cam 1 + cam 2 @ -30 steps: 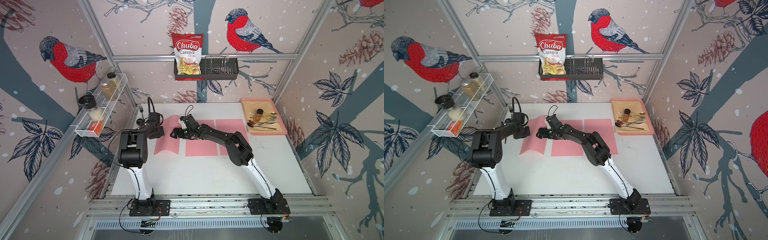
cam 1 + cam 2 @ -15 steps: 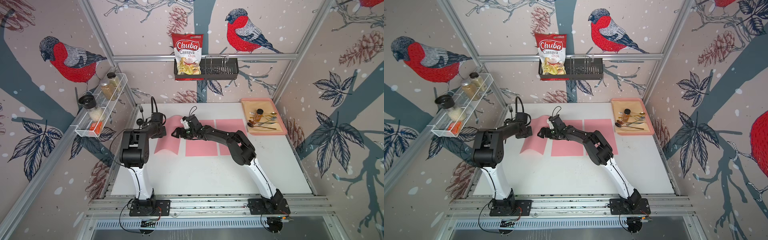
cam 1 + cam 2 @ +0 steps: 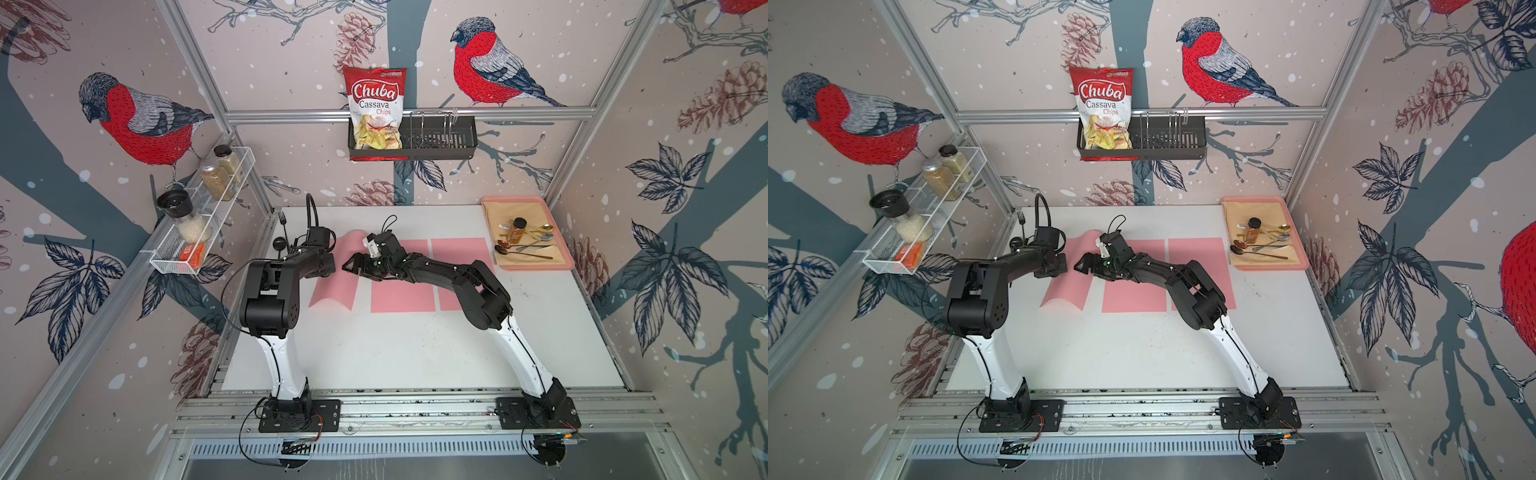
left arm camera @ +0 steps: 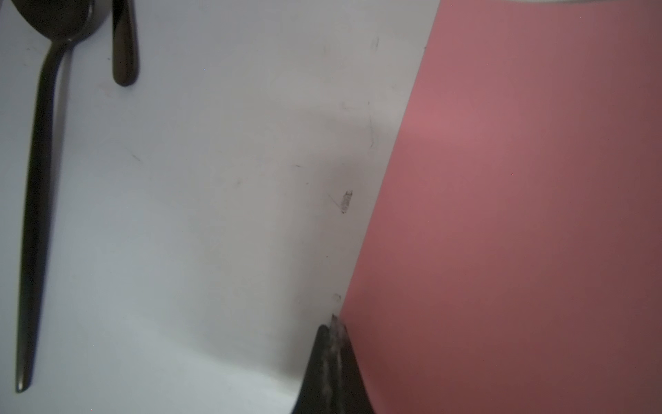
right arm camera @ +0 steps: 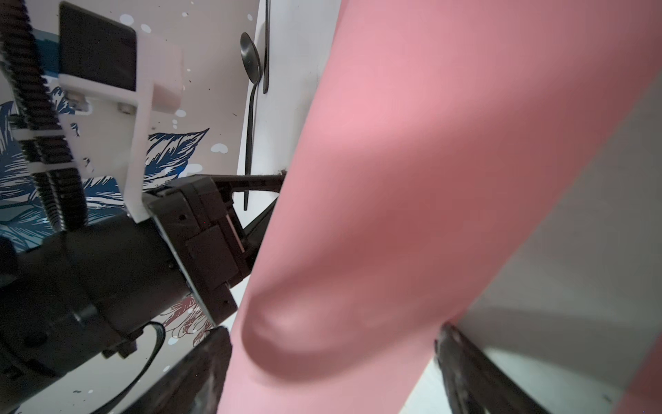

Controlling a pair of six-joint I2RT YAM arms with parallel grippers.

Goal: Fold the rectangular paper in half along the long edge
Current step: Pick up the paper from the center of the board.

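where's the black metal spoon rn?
In both top views the black metal spoon lies at the white table's far-left edge, beside a black fork, left of the left gripper.

Bullfinch-and-pinecone wallpaper (image 3: 490,58) covers the walls around a white tabletop (image 3: 395,353), framed by aluminium rails (image 3: 519,111).

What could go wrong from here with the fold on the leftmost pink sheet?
1. The leftmost pink sheet bulges in a loose curl between the right gripper's open fingers; pressing now could set a crooked crease.
2. The left gripper, shut, meets only the sheet's very edge; it may slip and let the sheet spring flat.
3. The right arm reaches over the middle sheet and could drag it.
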